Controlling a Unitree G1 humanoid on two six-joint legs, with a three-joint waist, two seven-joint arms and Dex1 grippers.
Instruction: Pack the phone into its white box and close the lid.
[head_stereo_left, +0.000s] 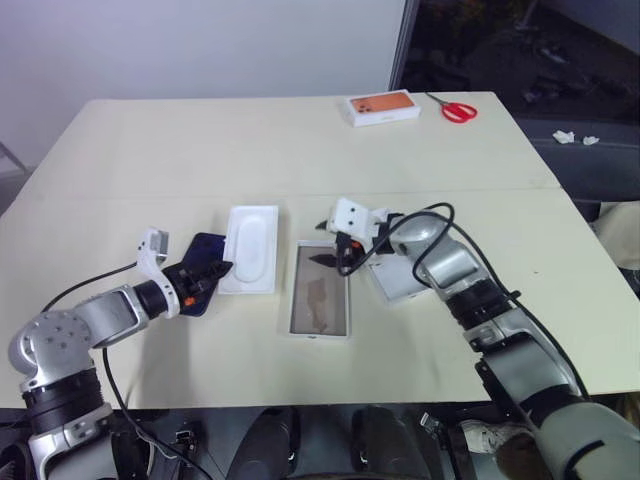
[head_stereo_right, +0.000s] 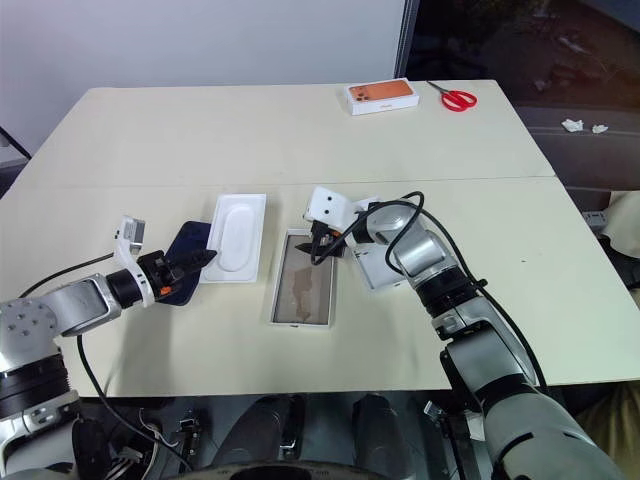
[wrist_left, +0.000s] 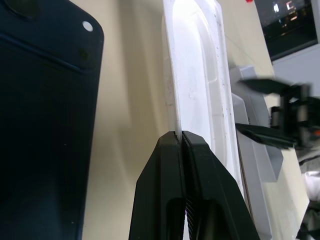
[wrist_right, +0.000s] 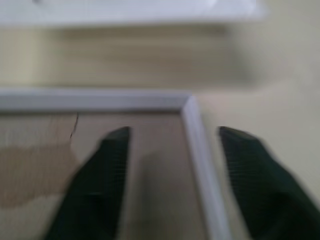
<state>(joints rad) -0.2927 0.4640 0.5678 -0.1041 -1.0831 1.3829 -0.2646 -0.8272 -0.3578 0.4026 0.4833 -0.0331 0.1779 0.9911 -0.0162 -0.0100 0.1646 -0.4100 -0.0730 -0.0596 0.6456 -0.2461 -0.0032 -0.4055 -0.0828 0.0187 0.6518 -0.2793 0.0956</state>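
The phone (head_stereo_left: 207, 243), dark navy, lies flat on the table to the left of a thin white insert (head_stereo_left: 250, 250) with an oval recess. My left gripper (head_stereo_left: 225, 268) is shut on the insert's near edge, and its fingertips (wrist_left: 172, 145) pinch the thin rim. The white box (head_stereo_left: 319, 336) lies open in the middle, its inside tan. Over its far end my right gripper (head_stereo_left: 335, 262) is open, one finger (wrist_right: 112, 150) inside the box and the other outside its wall (wrist_right: 196, 130). The lid (head_stereo_left: 395, 280) lies right of the box, partly under my right arm.
A box with an orange phone picture (head_stereo_left: 382, 106) and red scissors (head_stereo_left: 458, 110) lie at the table's far right. A seam runs across the table behind the work area. The table's right edge is close to my right arm.
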